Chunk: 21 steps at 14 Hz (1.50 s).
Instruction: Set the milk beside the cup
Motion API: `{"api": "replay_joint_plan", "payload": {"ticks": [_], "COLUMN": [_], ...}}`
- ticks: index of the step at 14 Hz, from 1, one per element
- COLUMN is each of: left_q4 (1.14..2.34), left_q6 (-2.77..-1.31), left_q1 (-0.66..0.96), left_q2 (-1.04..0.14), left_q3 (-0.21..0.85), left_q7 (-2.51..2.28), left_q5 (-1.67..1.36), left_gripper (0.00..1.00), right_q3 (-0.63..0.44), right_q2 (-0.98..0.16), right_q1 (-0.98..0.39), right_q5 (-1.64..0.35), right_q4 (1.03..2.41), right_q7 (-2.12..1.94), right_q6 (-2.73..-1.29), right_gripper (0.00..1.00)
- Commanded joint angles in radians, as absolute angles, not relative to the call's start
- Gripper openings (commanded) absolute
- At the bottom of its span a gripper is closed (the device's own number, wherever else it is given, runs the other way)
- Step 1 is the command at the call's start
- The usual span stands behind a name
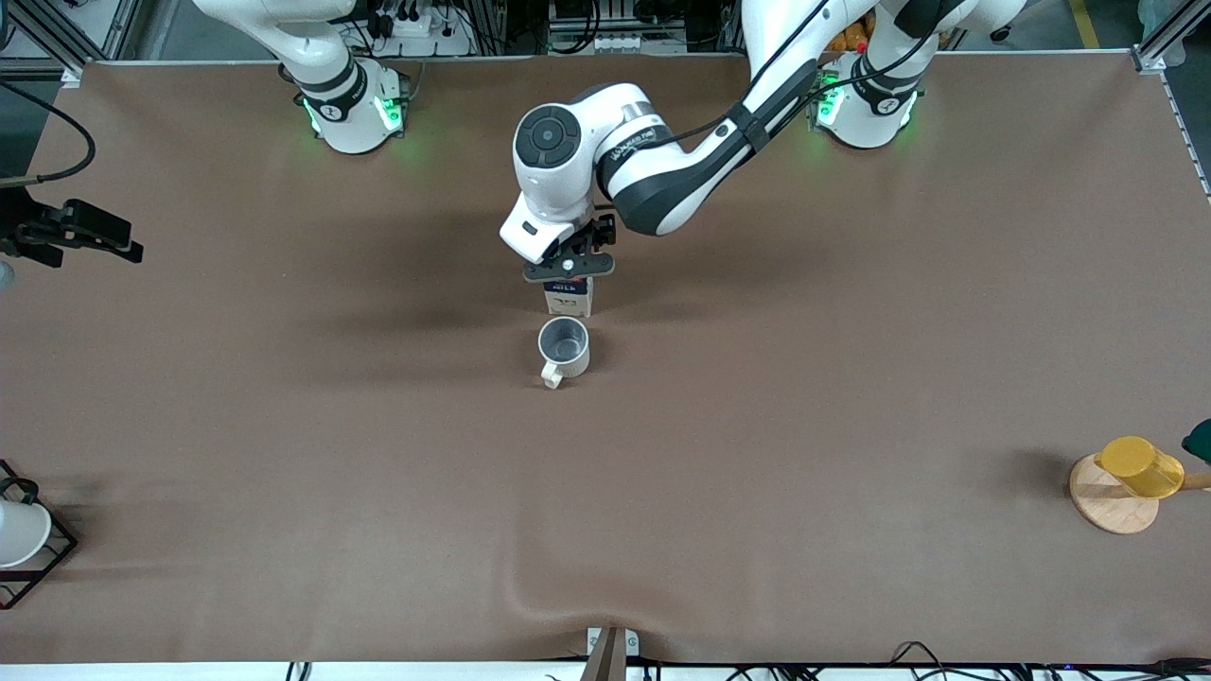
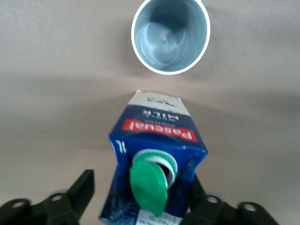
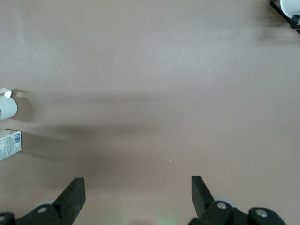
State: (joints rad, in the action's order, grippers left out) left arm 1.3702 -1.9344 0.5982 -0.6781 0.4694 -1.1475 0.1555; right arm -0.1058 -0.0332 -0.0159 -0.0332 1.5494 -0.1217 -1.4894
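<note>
The milk (image 1: pixel 569 299), a dark blue and white carton with a red band and a green cap, stands on the table just farther from the front camera than the cup (image 1: pixel 564 348). The cup is a cream mug with a grey inside, its handle pointing toward the front camera. My left gripper (image 1: pixel 569 268) is right over the milk (image 2: pixel 154 159), its fingers (image 2: pixel 83 186) open on either side, one with a clear gap to the carton. The cup (image 2: pixel 169 35) stands a short way off. My right gripper (image 3: pixel 136 187) is open and empty over bare table; it shows at the left edge of the front view.
A yellow cup on a round wooden stand (image 1: pixel 1116 492) sits near the left arm's end, close to the front camera. A white cup in a black wire rack (image 1: pixel 24 534) sits at the right arm's end. My black right gripper juts in at that end.
</note>
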Motion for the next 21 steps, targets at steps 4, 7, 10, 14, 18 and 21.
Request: {"api": "replay_joint_plan", "payload": {"ticks": [4, 7, 10, 14, 18, 21], "left_q4": [1.347, 1.35, 1.364, 1.37, 1.385, 1.454], "left_q6": [-1.899, -1.859, -1.771, -1.663, -1.609, -1.608], "left_q1": [0.54, 0.41, 0.273, 0.08, -0.083, -0.156], "left_q2": [-0.554, -0.418, -0.281, -0.193, -0.141, -0.071], "left_q3": [0.466, 0.466, 0.465, 0.463, 0.469, 0.447], "left_q7": [-1.212, -1.201, -1.174, -0.9, -0.675, -0.469], "left_q5": [0.141, 0.123, 0.132, 0.132, 0.129, 0.115], "left_gripper": [1.0, 1.0, 1.0, 1.0, 1.0, 1.0], "right_q3": [-0.098, -0.098, -0.098, -0.1, -0.1, -0.1], "right_q2": [-0.049, -0.049, -0.049, -0.049, -0.049, -0.049], "right_q1": [-0.058, -0.06, -0.061, -0.055, -0.058, -0.06], "right_q5": [0.012, 0.014, 0.015, 0.015, 0.015, 0.015], "right_q4": [1.526, 1.525, 1.525, 1.505, 1.505, 1.505], "right_q7": [-0.106, -0.106, -0.106, -0.104, -0.104, -0.104], "right_q6": [-1.48, -1.479, -1.48, -1.483, -1.483, -1.483], "right_gripper": [1.0, 1.0, 1.0, 1.0, 1.0, 1.0]}}
